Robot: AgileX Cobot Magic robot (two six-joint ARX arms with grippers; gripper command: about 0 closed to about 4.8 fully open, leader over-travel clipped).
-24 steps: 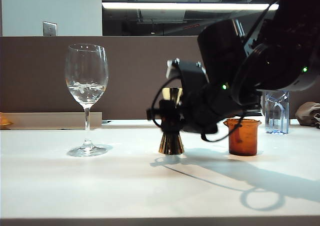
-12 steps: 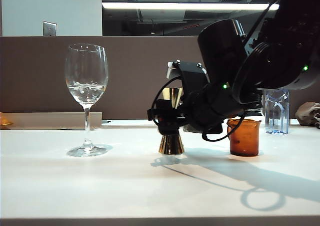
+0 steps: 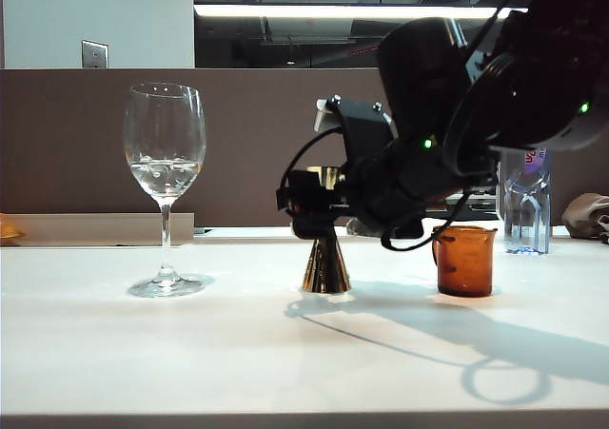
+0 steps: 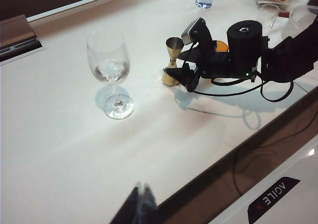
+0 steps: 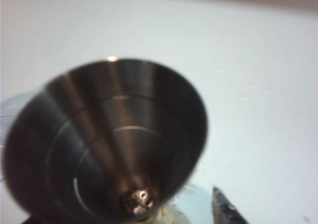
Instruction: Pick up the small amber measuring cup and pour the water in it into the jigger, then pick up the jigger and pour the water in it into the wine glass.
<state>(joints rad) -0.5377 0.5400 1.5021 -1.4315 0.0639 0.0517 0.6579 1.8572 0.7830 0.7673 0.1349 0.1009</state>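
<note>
fingers on the right gripper point(image 3: 306, 204) sit level with the upper cone of the jigger point(image 3: 326, 264), and whether they are parted or touching it i cannot tell, since the black body hides the contact in the exterior view. the jigger stands upright on the surface point(image 3: 190, 353), between the wine glass point(image 3: 165, 153) and the small amber measuring cup point(image 3: 465, 260). the risk, as i judge it, is a clip: a sideways drift of the gripper could catch the cone's rim and topple the jigger toward the glass. the right wrist view looks straight down into the cone point(image 5: 107, 144), which seems nearly dry, with only a glint at the bottom. the wine glass holds water point(image 3: 165, 174) low in its bowl; whether the amber cup holds any i cannot tell. a clear bottle point(image 3: 526, 205) stands behind it. the left gripper point(image 4: 139, 204) hangs well apart from everything, its fingers close together with nothing between them.
</note>
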